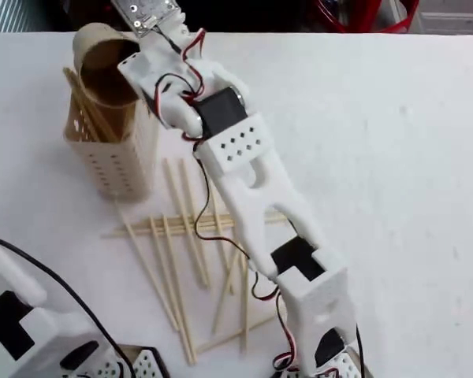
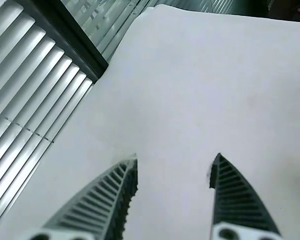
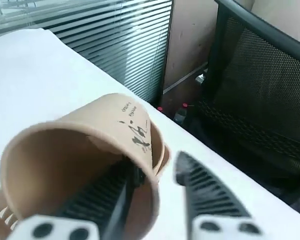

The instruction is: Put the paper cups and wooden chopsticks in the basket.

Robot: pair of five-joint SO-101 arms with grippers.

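Note:
A tan paper cup sits tilted in the top of the cream perforated basket at the table's far left. My right gripper is at the cup's rim. In the right wrist view the cup has one finger inside it and the other outside, off the wall, so the right gripper is open. A few wooden chopsticks lean in the basket beside the cup. Several more chopsticks lie scattered on the table below the basket. My left gripper hangs open over bare table.
The right arm stretches from the near edge across the loose chopsticks to the basket. The left arm's base is at the near left corner. White table lies open to the right. Blinds run past the table's edge.

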